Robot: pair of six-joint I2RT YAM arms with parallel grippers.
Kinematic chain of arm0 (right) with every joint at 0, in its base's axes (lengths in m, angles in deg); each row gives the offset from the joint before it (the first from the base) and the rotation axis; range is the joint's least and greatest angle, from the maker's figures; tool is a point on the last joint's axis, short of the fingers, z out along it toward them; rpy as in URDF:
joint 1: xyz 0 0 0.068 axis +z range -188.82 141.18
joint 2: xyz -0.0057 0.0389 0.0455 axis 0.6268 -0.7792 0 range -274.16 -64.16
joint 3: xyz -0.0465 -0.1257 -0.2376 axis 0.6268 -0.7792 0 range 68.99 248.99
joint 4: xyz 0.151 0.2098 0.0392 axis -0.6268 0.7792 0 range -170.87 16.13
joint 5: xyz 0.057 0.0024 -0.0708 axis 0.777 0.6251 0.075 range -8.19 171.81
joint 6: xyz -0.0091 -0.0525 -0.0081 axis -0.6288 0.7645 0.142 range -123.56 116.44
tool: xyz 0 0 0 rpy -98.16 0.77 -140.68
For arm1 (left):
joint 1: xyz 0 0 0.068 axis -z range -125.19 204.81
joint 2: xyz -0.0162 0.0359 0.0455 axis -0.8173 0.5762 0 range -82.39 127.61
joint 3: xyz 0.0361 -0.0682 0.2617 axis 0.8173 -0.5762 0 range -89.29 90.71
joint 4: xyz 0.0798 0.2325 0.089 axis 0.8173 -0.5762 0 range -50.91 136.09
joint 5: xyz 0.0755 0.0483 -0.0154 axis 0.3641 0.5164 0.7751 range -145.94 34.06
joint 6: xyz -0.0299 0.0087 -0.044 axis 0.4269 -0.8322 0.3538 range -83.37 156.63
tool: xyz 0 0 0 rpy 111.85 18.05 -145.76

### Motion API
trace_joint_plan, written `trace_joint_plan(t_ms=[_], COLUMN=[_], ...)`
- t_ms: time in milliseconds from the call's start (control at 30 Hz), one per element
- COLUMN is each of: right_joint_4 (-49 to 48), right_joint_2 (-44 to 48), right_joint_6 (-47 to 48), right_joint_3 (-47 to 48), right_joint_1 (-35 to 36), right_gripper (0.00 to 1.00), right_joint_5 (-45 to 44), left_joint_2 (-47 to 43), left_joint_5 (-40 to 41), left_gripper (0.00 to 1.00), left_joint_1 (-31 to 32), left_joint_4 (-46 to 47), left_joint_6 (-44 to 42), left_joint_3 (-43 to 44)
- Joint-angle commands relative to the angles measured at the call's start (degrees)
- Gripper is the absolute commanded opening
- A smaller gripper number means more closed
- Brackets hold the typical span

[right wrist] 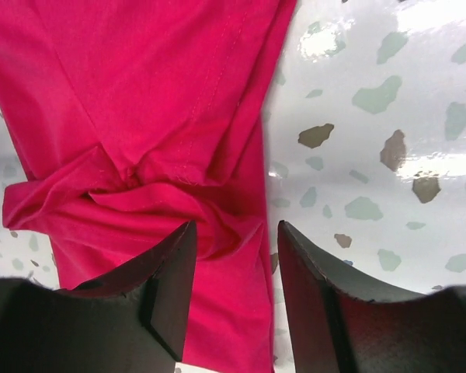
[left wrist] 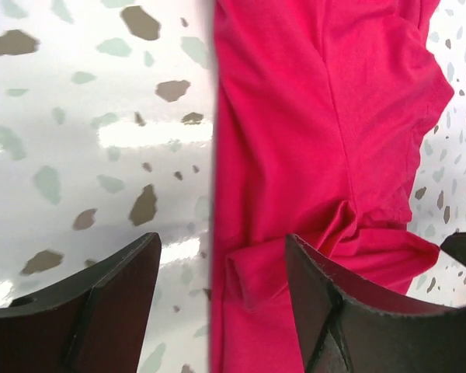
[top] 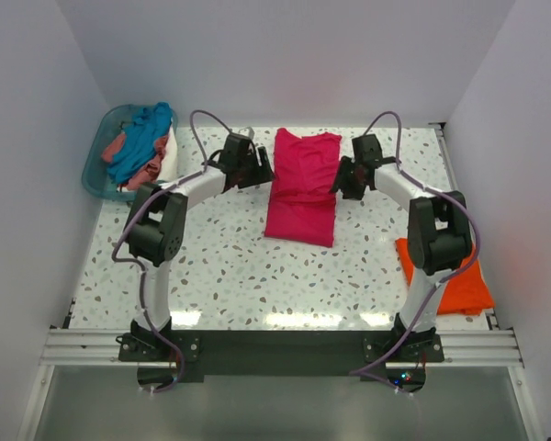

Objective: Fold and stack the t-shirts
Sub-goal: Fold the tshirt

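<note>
The folded magenta-pink t-shirt point(top: 302, 188) is flanked on the tabletop point(top: 220, 266) by the left end effector point(left wrist: 221, 268) and right end effector point(right wrist: 234, 256); both are seen open, nothing gripped.

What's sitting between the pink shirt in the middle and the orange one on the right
Nothing visible on the table lies between the pink shirt and the orange shirt; only bare tabletop. The right arm does stand above that stretch.

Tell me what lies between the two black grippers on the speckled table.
The folded magenta-pink cotton t-shirt spans the gap between the left gripper and right gripper, seen in the top view.
</note>
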Motion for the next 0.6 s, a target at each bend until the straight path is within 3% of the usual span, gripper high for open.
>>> trace_joint_plan(t_ms=[0, 33, 167, 233, 367, 567], right_joint_4=[0.67, 0.32, -1.52, -1.62, -3.54, -6.27], right_joint_2=[4.1, 5.41, 10.87, 12.1, 9.48, 2.89], right_joint_6=[2.21, 2.13, 2.13, 2.39, 1.78, 1.16], right_joint_3=[1.3, 0.16, -6.69, -7.76, -7.68, -4.25], right_joint_1=[-0.17, 0.1, 3.77, 6.24, 11.25, 12.75], right_gripper=[0.5, 0.5, 0.49, 0.47, 0.36, 0.29], right_joint_5=[0.39, -0.31, -2.69, -4.09, -4.36, -0.85], left_joint_2=[-8.91, -10.24, -15.86, -18.07, -18.16, -15.53], left_joint_5=[-0.6, -0.07, 0.81, 1.77, 0.39, -1.38], left_gripper=[0.7, 0.69, 0.45, 0.38, 0.18, 0.11], left_joint_1=[-1.27, -1.1, 1.1, 4.42, 9.45, 14.02], left_joint_4=[3.64, 3.55, 3.29, 3.55, 6.87, 15.31], left_joint_6=[-2.15, -1.98, -0.83, -0.83, 0.92, 3.91], left_joint_3=[-3.44, -4.77, -11.36, -14.53, -17.26, -21.48])
